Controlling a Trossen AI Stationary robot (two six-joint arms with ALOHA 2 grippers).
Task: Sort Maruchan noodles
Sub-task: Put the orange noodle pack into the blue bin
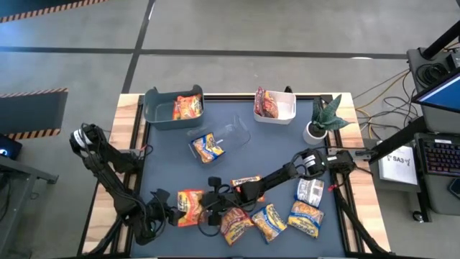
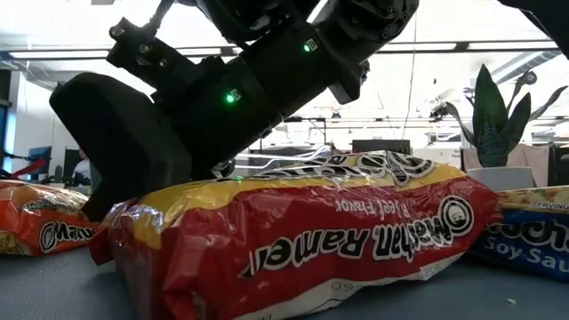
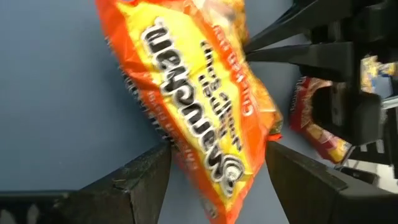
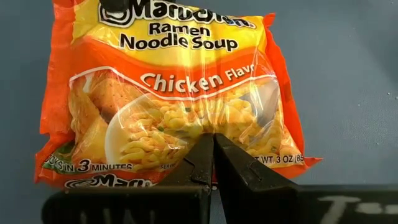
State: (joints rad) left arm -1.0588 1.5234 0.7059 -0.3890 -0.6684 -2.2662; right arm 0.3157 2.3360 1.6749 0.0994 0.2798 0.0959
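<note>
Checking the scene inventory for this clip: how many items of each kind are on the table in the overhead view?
Noodle packets: 9 visible, 3 in bins and 6 loose
Bins: 3
Potted plant: 1
Total: 13

you have three bins [image 1: 172, 108]: teal, clear, white. nine noodle packets [image 1: 190, 207] show. one potted plant [image 1: 322, 119] stands at two o'clock.
</note>
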